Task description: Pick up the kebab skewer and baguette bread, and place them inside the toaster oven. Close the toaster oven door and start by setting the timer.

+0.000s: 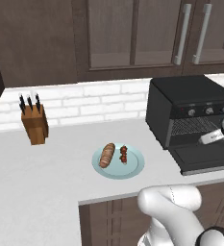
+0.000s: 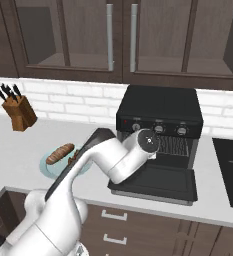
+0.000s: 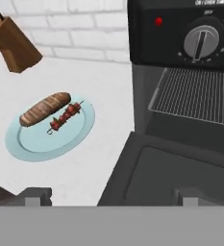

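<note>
Gripper [image 3: 108,196] hangs w/ jaws spread wide, nothing between them, just above the oven door [image 3: 180,178], which lies dropped flat. Straight ahead of the jaws: oven [image 3: 180,29] cavity w/ wire rack [image 3: 200,96], silver knob [image 3: 203,42] above it. Off to the jaws' left, well apart, a pale blue plate [image 3: 36,144] on the counter [image 3: 99,77]; bread [image 3: 45,109] and skewer [image 3: 64,116] lie side by side on it. Knife block [image 3: 12,45] far left, by the brick wall.

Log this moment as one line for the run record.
claw: open, empty | oven door: down | bread, skewer: on plate, side by side | rack: bare
</note>
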